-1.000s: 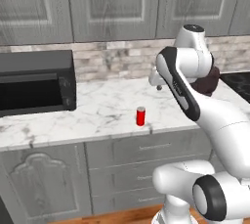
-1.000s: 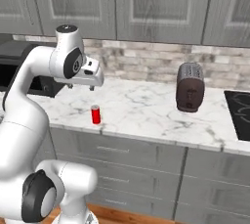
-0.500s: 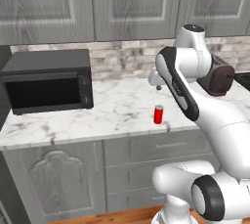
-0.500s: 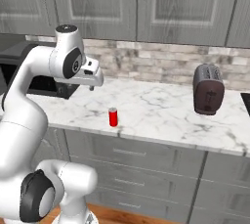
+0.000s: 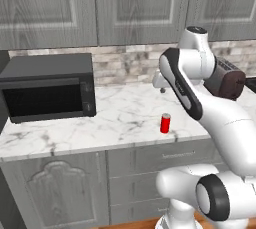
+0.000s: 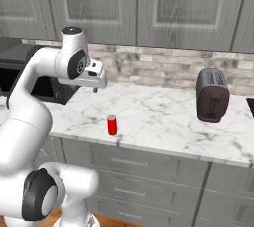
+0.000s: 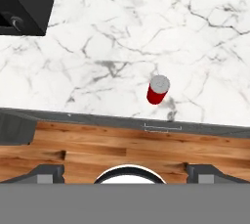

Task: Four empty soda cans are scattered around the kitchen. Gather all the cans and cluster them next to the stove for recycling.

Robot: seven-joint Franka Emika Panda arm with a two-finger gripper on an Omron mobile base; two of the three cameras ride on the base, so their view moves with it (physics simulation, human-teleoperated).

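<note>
Small red cylindrical soda can with silvery top (image 5: 165, 123) (image 6: 112, 125) (image 7: 158, 89): standing upright near the white marble counter's (image 5: 115, 118) front edge, between black microwave (image 5: 47, 87) and dark brown toaster (image 6: 213, 95). Two-finger gripper (image 6: 95, 89): hovering above, spread wide, carrying nothing.

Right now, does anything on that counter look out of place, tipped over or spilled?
Only the red soda can: it stands upright, alone near the front edge of the marble counter, away from the toaster and microwave. Nothing is spilled, tipped or damaged. The fingers hang open above the counter, holding nothing.
</note>
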